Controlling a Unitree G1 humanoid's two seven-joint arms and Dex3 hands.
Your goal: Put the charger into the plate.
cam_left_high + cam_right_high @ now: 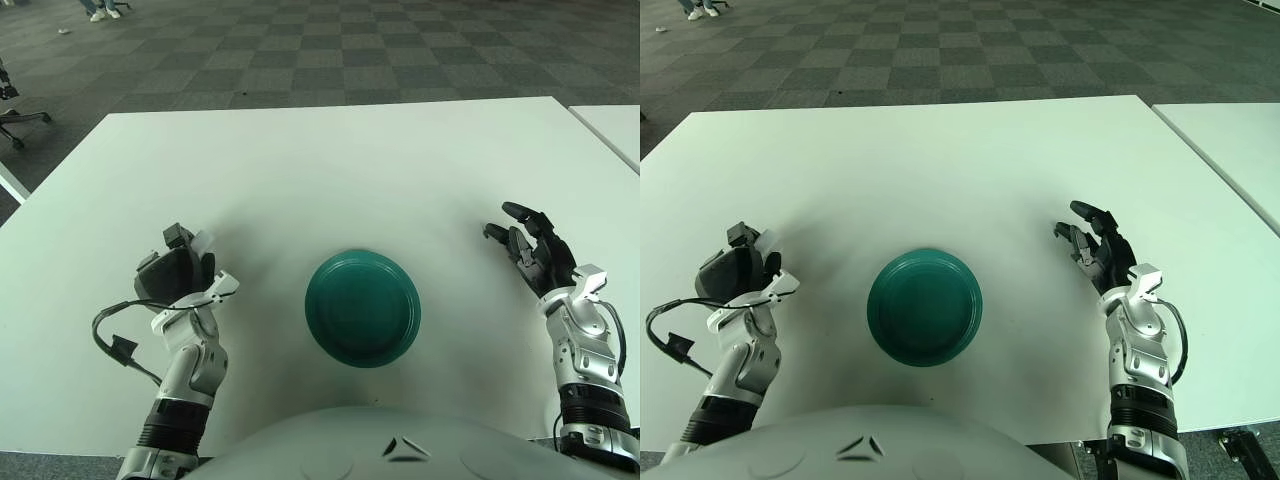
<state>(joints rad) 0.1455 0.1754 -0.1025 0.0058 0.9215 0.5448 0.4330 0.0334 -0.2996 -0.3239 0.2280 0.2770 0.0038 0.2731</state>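
Left eye view shows the left robot hand [178, 275] low on the left of the white tabletop [330, 170], its dark fingers [160, 272] curled around a small white object that peeks out past the fingertips on the far side. That object looks like the charger [203, 241]; only a pale corner of it shows, so its shape cannot be told. A black cable [118, 335] loops out beside the left wrist on the outer side and trails back along the forearm; whether it belongs to the charger or to the arm cannot be told.

Just inward from the left robot hand, toward the middle, sits the green plate [320, 320], round, with a raised rim and nothing in it. The hand and the plate are apart, with a strip of bare tabletop between them.

Beyond the plate, well apart on the other side, the right robot hand [535, 250] shows with its fingers spread and relaxed, pointing forward and slightly inward, holding nothing. Whether it touches the tabletop is not clear.

Past both hands the tabletop runs to its far edge, and beyond that lies a floor of grey checkered carpet [330, 50]. A second white table [615, 125] stands just off to the right of the right hand's side.
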